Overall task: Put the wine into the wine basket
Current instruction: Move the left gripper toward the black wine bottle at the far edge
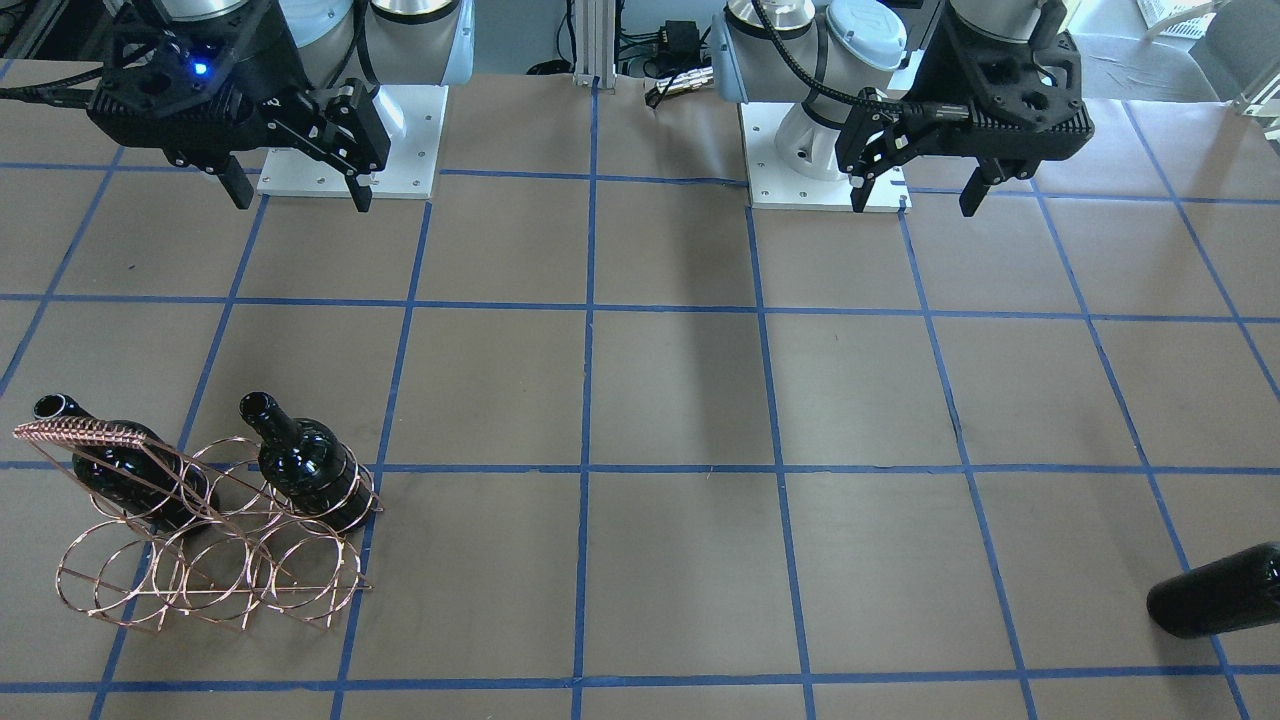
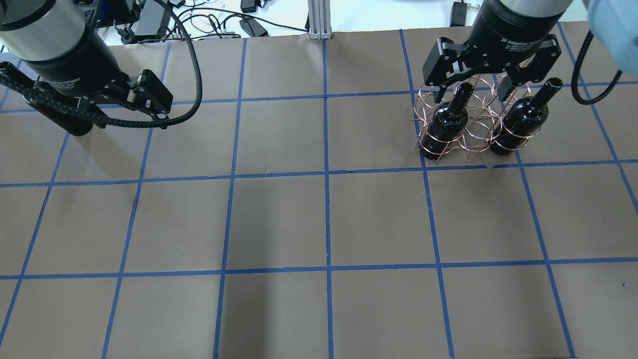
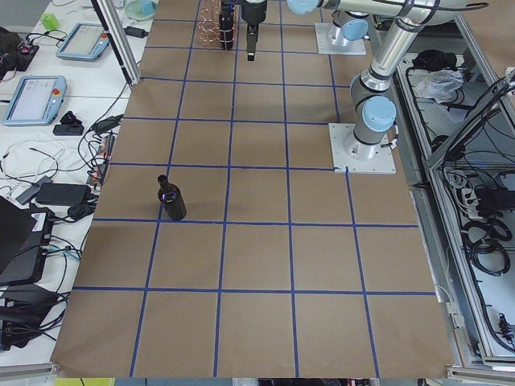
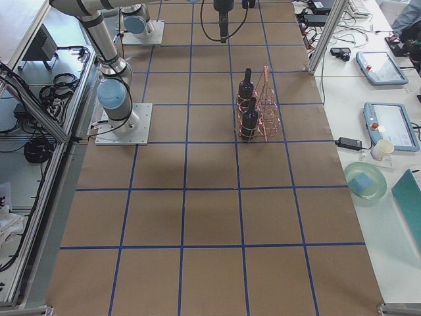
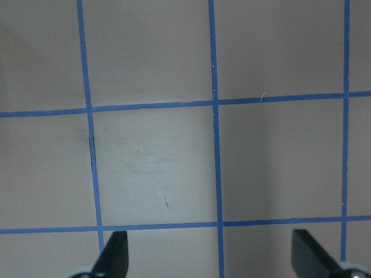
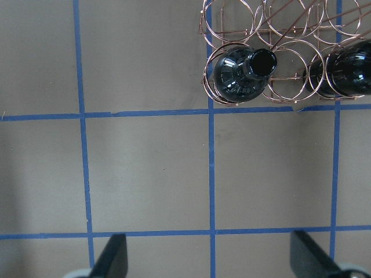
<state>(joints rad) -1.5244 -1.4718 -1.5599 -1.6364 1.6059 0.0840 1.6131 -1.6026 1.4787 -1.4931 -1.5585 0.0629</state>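
Observation:
The copper wire wine basket (image 1: 200, 560) stands at the far side of the table on my right, also seen from overhead (image 2: 478, 134). Two black bottles (image 1: 305, 465) (image 1: 130, 470) stand in its outer rings; the middle ring between them is free. A third black wine bottle (image 1: 1215, 592) stands alone on my far left, upright in the exterior left view (image 3: 170, 201). My right gripper (image 1: 302, 200) is open and empty, high above the table; its wrist view shows two racked bottles (image 6: 237, 75) ahead. My left gripper (image 1: 913, 205) is open and empty, over bare table (image 5: 174, 162).
White arm base plates (image 1: 350, 140) (image 1: 820, 160) sit at the robot's edge. The table is brown paper with a blue tape grid (image 1: 590, 468). Benches with tablets (image 3: 80, 40), cables and a bowl (image 4: 365, 181) lie beyond the far edge.

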